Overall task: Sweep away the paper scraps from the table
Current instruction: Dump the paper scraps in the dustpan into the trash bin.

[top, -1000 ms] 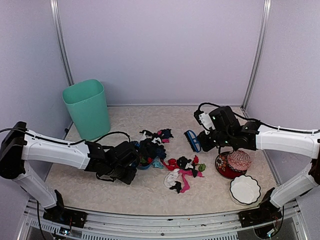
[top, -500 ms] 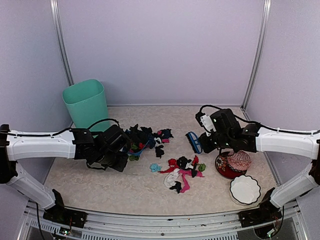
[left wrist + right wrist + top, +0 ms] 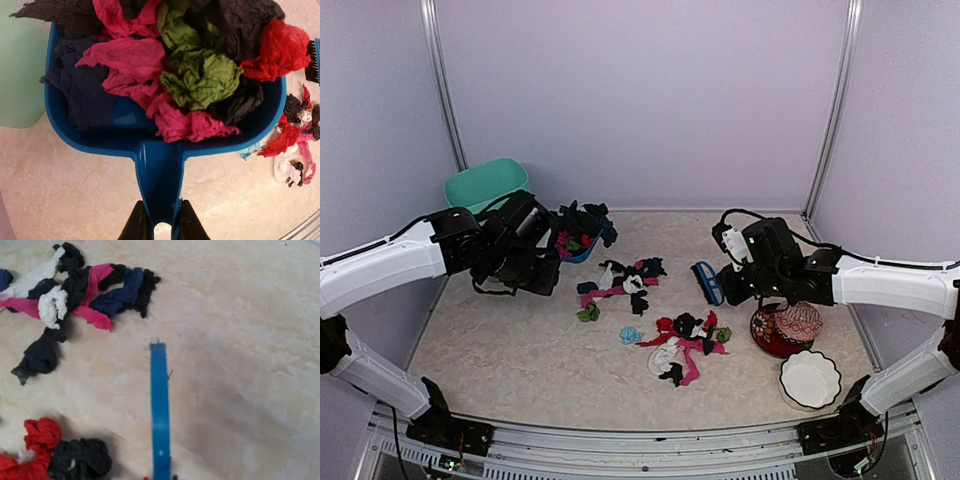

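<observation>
My left gripper (image 3: 546, 246) (image 3: 161, 228) is shut on the handle of a blue dustpan (image 3: 582, 248) (image 3: 159, 165). The pan hangs in the air beside the green bin, heaped with pink, green, red, navy and black paper scraps (image 3: 578, 226) (image 3: 200, 75). More paper scraps lie on the table (image 3: 510, 350): one cluster (image 3: 622, 282) (image 3: 75, 290) mid-table and another (image 3: 685, 345) (image 3: 295, 145) nearer the front. My right gripper (image 3: 732, 284) (image 3: 161, 477) is shut on a blue brush (image 3: 705, 282) (image 3: 160, 400), held just above the table to the right of the scraps.
A mint-green bin (image 3: 480, 183) (image 3: 17, 75) stands at the back left, partly behind my left arm. A red-patterned bowl with a ball (image 3: 786, 328) and a white scalloped bowl (image 3: 810, 379) sit at the front right. Pale walls enclose the table.
My left arm has lifted the loaded dustpan off the table and carried it back and left to the bin. A few scraps stayed on the table. The right arm has barely moved.
</observation>
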Controlling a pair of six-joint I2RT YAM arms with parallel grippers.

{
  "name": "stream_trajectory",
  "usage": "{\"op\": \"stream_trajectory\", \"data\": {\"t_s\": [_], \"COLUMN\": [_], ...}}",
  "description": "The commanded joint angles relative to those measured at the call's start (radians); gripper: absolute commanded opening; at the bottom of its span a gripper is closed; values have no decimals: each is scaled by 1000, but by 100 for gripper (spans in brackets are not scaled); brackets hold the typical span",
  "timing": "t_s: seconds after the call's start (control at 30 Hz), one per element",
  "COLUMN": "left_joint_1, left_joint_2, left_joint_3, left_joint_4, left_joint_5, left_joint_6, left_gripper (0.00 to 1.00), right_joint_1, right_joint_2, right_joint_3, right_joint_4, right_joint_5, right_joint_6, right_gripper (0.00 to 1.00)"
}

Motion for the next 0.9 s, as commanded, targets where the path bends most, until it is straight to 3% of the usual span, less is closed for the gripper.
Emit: {"op": "stream_trajectory", "data": {"t_s": [0.0, 0.23, 0.47, 0.87], "left_joint_1": [60, 175, 372, 673], "left_joint_2": [-8, -7, -25, -4], "left_joint_3": [90, 201, 270, 280], "left_joint_4": [-70, -99, -56, 61], "left_joint_5": [34, 110, 284, 551], "left_joint_6": [50, 103, 135, 128], "left_gripper": [0, 0, 0, 0], "right_joint_1": [-10, -12, -12, -12], "right_joint_2": [-25, -5, 13, 26], "right_joint_3": [-10, -12, -2, 12], "right_joint_4": [32, 39, 53, 53], "right_joint_5": [-8, -19, -38, -53], "right_joint_6": [8, 10, 12, 12], "right_gripper": [0, 0, 0, 0]}}
